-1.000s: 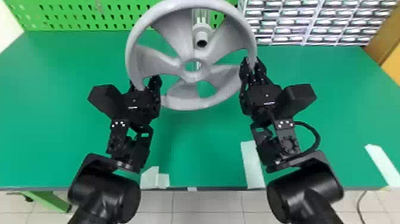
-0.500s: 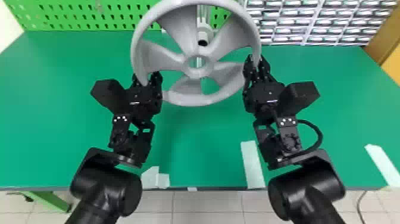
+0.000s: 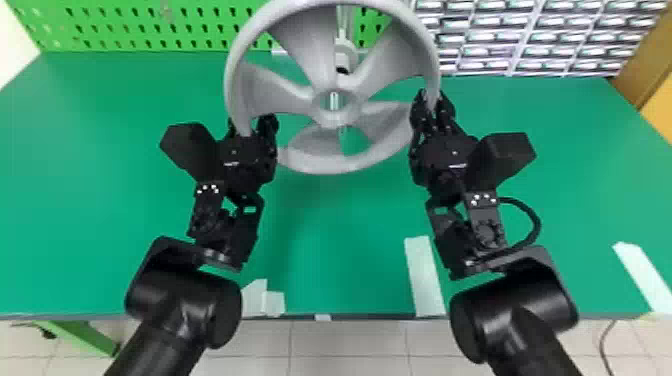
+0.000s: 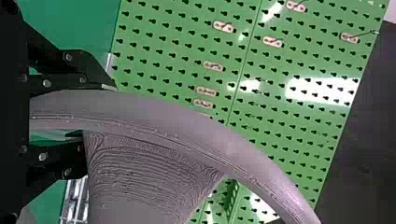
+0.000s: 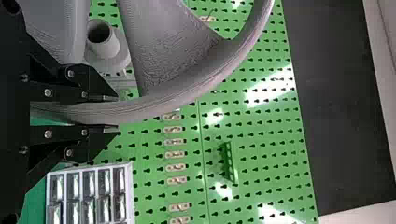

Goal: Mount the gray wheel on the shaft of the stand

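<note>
We can read no text, label, brand, number or sign. In the head view, we see a small white mark on the left pincer (image 3: 251, 122), toward nine o'clock from the view's middle, and another on the right pincer (image 3: 433, 102), toward three o'clock; both are too small and blurred for us to make out.

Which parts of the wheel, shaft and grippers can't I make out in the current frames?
- Gray wheel: top of the rim, head view, cut off by the edge.
- Shaft: its end, head view, partly behind the wheel.
- Left gripper: one fingertip, left wrist view, behind the rim.
</note>
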Robot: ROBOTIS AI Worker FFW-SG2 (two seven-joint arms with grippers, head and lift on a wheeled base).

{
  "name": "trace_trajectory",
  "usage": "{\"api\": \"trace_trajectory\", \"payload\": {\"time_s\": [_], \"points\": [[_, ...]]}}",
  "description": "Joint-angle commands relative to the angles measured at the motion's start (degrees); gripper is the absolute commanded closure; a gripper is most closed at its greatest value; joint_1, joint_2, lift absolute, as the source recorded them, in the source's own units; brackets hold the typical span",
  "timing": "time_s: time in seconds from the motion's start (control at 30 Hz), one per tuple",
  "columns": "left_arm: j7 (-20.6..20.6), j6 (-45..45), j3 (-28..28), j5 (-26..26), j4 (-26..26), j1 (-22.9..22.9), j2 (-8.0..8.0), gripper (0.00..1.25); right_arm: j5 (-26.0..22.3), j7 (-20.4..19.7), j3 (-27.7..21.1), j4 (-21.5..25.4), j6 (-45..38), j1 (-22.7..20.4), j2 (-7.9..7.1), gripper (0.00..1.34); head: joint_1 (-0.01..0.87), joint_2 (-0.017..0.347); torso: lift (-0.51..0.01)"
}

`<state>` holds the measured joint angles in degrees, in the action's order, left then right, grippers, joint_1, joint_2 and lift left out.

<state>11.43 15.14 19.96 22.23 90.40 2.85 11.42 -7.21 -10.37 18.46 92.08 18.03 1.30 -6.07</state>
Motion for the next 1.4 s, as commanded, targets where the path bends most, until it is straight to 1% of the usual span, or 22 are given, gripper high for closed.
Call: {"api": "trace_trajectory", "payload": {"time_s": [0.0, 0.57, 1.07, 1.2, 1.37], "points": [[-0.36, 0.77, -0.10, 0.01, -1.37, 1.11, 0.00, 0.84, 0.00, 0.00, 0.00, -0.50, 0.07, 0.63, 0.09, 1.17, 0.865, 0.052, -0.101], [-3.70, 2.00, -2.38, -0.17, -5.67, 4.18, -1.32, 0.84, 0.00, -0.09, -0.97, -2.34, 0.86, 1.95, 0.62, 1.17, 0.865, 0.052, -0.101], [-5.10, 2.18, -3.00, -1.05, -8.31, 6.82, -1.67, 0.84, 0.62, -0.26, -1.94, -3.40, 0.95, 2.83, 0.79, 1.17, 0.865, 0.052, -0.101], [-5.28, 2.71, -3.09, -1.05, -9.36, 7.43, -2.02, 0.84, 0.62, -0.26, -2.02, -3.57, 0.95, 2.92, 0.88, 1.17, 0.865, 0.052, -0.101], [-5.28, 3.67, -3.26, -1.58, -10.77, 8.14, -3.07, 0.84, 0.71, -0.26, -1.67, -3.92, 1.22, 3.09, 1.06, 1.17, 0.865, 0.052, -0.101]]}}
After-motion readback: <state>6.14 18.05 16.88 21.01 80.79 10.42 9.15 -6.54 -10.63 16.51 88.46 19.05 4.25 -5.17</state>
